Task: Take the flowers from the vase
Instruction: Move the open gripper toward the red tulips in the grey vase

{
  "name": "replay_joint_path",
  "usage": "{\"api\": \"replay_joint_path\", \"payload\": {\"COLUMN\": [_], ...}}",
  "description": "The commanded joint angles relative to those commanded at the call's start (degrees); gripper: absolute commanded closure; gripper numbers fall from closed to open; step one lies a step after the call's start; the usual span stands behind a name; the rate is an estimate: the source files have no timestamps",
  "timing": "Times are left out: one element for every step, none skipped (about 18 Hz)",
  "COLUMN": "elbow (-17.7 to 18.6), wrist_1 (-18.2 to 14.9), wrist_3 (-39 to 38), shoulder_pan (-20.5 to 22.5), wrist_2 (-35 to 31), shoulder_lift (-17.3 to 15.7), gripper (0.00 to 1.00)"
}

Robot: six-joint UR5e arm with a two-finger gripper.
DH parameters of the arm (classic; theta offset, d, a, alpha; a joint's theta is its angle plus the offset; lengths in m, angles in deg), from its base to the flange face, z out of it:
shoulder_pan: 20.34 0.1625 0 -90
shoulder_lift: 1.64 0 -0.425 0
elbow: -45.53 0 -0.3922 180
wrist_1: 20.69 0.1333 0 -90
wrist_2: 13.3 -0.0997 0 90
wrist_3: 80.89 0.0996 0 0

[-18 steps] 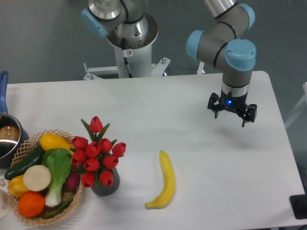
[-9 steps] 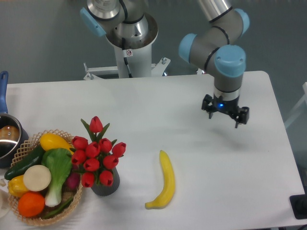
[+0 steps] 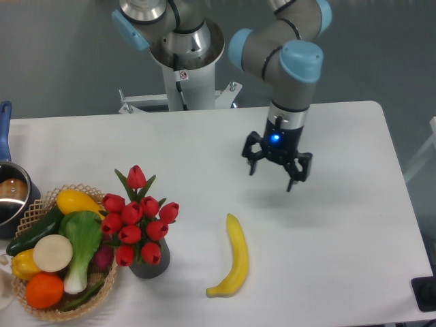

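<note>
The jaws stand spread wide apart, with nothing between them and nothing touching them; the gripper hangs in the air above the bare white tabletop, its black fingers pointing down and a small blue light glowing just above them on the wrist. Its shadow falls soft on the table a little below.

Down and well to the left of the jaws, near the front edge, sits the vase, a short, dark grey, matte cylinder. The flowers are in it: a tight bunch of glossy red tulip buds, rounded and plump, with green pointed leaves poking out, one bud standing taller than the rest at the back. They are well apart from the gripper.

Below the jaws and slightly left lies a banana, smooth yellow and gently curved, lengthwise toward the front edge, between the gripper and the vase in the sideways sense.

Farther left still, just beside the flowers, is a woven wicker basket heaped with produce: a yellow squash, a dark green cucumber, a leafy green with a pale cut stem, an orange. At the far left edge shows a metal pot with a blue handle.
</note>
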Motion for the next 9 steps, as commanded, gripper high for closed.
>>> {"api": "replay_joint_path", "payload": {"elbow": [-0.2,-0.2,-0.4,-0.7,-0.9,-1.3,-1.4,-1.6,-1.8], "wrist_1": [0.0,0.0,0.1,0.1,0.3,0.3,0.3,0.3,0.3], "wrist_3": [0.0,0.3,0.3,0.3,0.3,0.2,0.0,0.0,-0.1], "shoulder_pan": [-0.4,-0.5,-0.8,-1.3,-1.4,-1.5,-1.6,-1.8,-2.3], "wrist_2": [1.8,4.3,7.6,11.3,14.6,17.1,19.2,21.3,24.0], "shoulder_lift": [-0.2,-0.1,0.3,0.6,1.3,1.6,1.7,1.8,2.9], "gripper": [0.0,0.0,0.0,0.0,0.0,0.0,0.0,0.0,0.0]}}
